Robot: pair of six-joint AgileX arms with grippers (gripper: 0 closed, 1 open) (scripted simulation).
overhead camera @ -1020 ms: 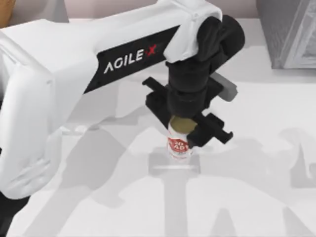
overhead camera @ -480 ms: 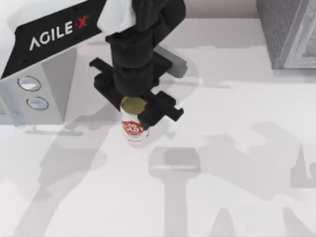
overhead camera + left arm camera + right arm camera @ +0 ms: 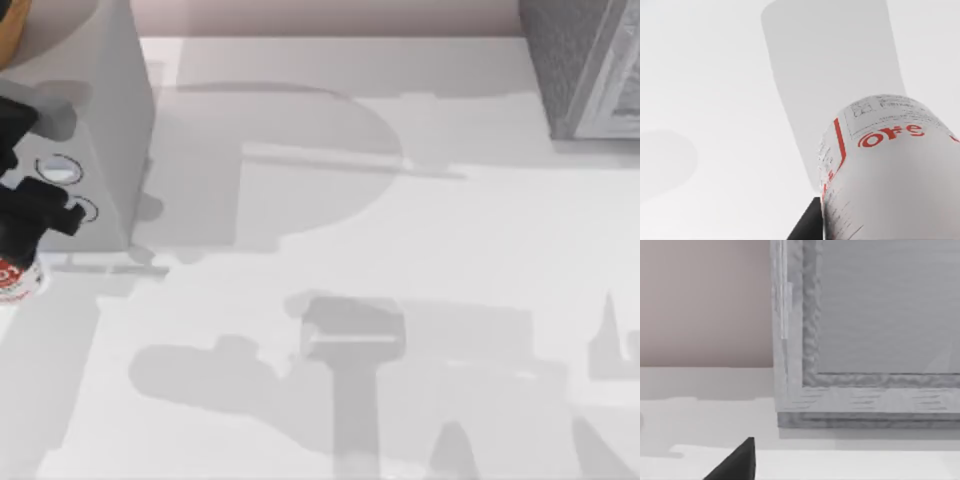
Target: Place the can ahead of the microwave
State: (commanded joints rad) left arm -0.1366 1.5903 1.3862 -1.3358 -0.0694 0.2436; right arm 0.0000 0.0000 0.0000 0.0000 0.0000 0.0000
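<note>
The can [image 3: 12, 280], white with a red label, is at the top view's far left edge, just in front of the microwave's dial face. The microwave [image 3: 100, 120] is a light-grey box at the back left, with two round dials [image 3: 58, 170]. My left gripper [image 3: 20, 228] is black, reaches in from the left edge and is shut on the can from above. In the left wrist view the can [image 3: 890, 175] looms close, with one dark finger [image 3: 807, 227] against its side. I cannot tell whether the can touches the table. A dark fingertip [image 3: 737, 462] of my right gripper faces the speckled box.
A darker speckled grey box [image 3: 585, 65] with a pale framed panel stands at the back right, and the same box [image 3: 865, 330] is close in the right wrist view. A pale grey flat patch [image 3: 352, 330] lies on the white table [image 3: 400, 230] near the middle.
My left arm has swung left, carrying the can from the middle of the table to the spot in front of the microwave at the left edge.
</note>
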